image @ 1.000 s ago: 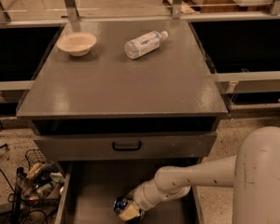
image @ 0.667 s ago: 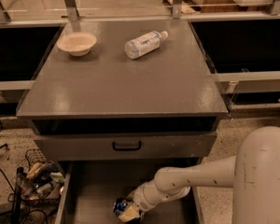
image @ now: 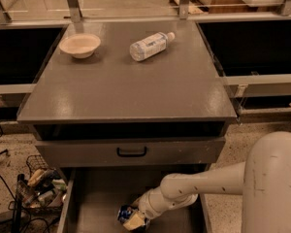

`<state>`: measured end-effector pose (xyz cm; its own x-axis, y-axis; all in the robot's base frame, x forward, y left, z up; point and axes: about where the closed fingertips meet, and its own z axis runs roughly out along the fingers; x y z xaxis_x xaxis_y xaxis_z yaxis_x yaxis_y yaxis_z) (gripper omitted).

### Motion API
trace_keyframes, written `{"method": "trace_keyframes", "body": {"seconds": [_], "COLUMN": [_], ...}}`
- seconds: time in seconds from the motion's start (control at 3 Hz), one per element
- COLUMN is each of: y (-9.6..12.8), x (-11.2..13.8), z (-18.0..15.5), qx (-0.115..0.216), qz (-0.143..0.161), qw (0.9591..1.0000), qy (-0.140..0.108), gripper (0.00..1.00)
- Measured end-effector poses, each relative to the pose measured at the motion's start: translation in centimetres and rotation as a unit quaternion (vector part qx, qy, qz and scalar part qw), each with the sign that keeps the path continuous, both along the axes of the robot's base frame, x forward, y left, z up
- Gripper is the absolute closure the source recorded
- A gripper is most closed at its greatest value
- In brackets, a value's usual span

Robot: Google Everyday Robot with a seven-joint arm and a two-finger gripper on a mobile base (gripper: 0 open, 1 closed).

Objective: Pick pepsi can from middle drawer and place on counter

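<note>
Nearest, bottom edge of view: wide grey middle drawer (image: 99,198), pulled open, plain flat floor, low side walls. On that floor, near-centre: small dark-blue pepsi can (image: 124,212) w/ white marks, lying tilted, not upright. Touching its right side: pale tan gripper (image: 135,221), down inside the drawer at the end of a white rounded arm (image: 199,191) reaching in from the right. Clamped on the can or only pressed against it: can't tell. No gap visible btw can and drawer floor.

Left of the drawer, on the speckled floor: small wire basket (image: 39,186) of mixed packets, plus dark cables.

Just above the open drawer: closed grey drawer front (image: 77,152) w/ black handle (image: 132,152).

Farther up: broad flat grey counter (image: 126,91), slightly glossy. At far left of it, a shallow cream bowl (image: 80,45); to its right, a clear plastic bottle (image: 150,45) w/ white label on its side. Wide bare stretch across near half.

Progress, as judged: drawer open and reach done, approx. at grasp stage. Left to do: lift out past the drawer front, carry up and over the counter edge, set down on the bare near half, release. Can not yet on counter, so most of the task remains.
</note>
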<state>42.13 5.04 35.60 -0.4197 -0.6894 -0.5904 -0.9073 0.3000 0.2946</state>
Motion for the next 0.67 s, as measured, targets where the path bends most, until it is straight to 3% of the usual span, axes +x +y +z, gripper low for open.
{"method": "trace_keyframes", "body": {"seconds": [0.67], "y": [0.3], "x": [-0.6], "z": [3.7], "qx": [-0.018], "qz": [0.001], "qw": [0.9998], "qy": [0.000], "gripper": [1.00]}}
